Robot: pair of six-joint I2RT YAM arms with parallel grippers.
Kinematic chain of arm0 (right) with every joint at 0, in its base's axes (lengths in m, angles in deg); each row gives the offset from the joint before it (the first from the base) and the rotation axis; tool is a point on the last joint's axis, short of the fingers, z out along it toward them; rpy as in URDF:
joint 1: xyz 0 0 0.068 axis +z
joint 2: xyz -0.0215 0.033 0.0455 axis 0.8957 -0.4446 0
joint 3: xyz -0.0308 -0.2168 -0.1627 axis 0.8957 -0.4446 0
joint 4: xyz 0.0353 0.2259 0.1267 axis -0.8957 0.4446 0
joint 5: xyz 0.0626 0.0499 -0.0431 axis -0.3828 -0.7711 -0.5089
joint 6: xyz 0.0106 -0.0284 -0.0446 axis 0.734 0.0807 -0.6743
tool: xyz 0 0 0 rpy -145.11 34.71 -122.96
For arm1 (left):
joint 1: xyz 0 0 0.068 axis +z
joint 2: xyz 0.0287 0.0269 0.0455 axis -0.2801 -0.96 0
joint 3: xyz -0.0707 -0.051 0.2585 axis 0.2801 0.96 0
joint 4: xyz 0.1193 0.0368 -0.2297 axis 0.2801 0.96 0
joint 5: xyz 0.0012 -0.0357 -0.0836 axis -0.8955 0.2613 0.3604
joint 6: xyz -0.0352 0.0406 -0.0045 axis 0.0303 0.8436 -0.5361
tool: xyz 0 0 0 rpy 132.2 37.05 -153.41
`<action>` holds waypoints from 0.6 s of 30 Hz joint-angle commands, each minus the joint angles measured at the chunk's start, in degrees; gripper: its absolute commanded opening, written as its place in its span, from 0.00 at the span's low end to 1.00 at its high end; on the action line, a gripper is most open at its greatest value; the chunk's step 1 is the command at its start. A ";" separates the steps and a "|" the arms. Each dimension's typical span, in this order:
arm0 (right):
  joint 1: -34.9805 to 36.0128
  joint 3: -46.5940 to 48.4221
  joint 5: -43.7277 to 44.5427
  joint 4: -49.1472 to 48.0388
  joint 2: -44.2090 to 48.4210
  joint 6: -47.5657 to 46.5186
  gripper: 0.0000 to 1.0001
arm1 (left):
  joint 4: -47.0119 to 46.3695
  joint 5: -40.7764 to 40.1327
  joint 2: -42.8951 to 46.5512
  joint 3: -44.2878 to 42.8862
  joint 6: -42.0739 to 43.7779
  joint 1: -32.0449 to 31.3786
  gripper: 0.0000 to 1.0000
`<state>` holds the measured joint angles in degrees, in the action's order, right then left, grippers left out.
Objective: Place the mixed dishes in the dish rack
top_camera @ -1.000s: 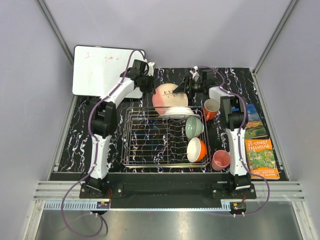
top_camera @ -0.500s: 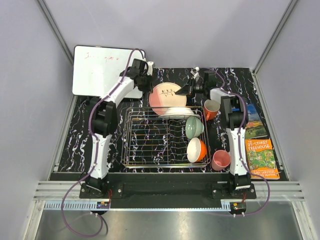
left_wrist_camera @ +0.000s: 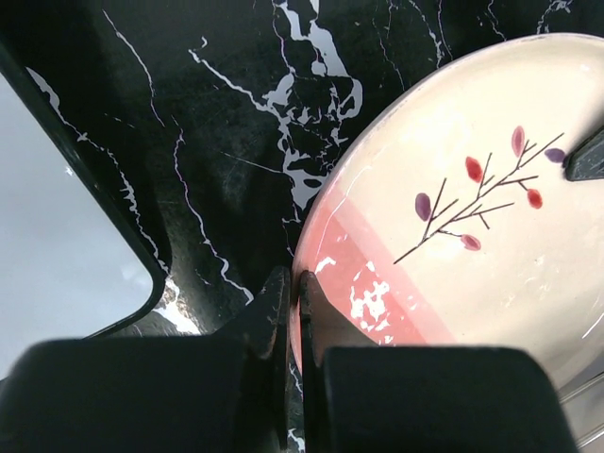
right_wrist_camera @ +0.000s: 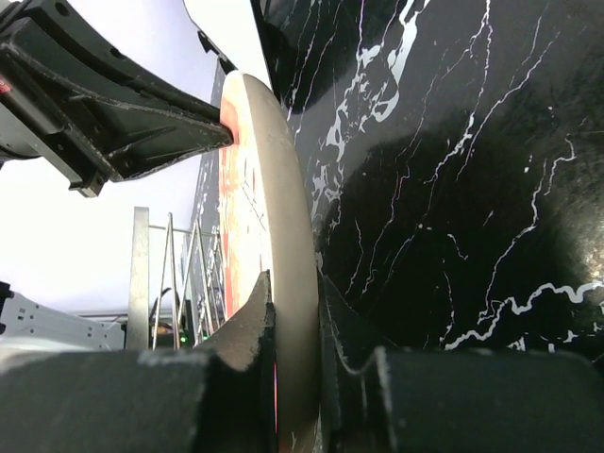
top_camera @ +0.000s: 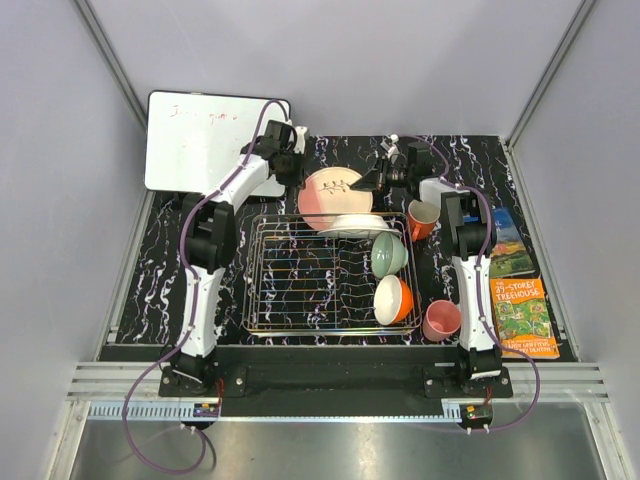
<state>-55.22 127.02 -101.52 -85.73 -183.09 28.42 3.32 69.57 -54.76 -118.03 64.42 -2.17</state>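
The left gripper is closed narrow on the left rim of the pink-cream plate. The right gripper is clamped on the opposite rim. The pink-cream plate, marked with a leaf sprig, stands tilted on edge at the far end of the dish rack, just behind the white plate set in the rack's far right part.
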 commanded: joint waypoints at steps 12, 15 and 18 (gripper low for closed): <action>-0.12 1.84 10.35 -18.48 4.95 10.57 0.00 | -4.42 0.11 13.95 1.56 -0.55 2.87 0.99; -0.99 2.72 12.81 -17.69 7.41 9.08 0.00 | -3.28 1.51 19.92 4.37 -0.64 5.68 0.99; -1.61 3.95 15.00 -15.06 10.13 6.71 0.00 | -2.14 3.79 24.05 8.40 -0.81 9.45 0.99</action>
<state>-55.52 125.73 -88.17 -96.87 -182.74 35.11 1.59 70.47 -39.14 -113.44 63.43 2.70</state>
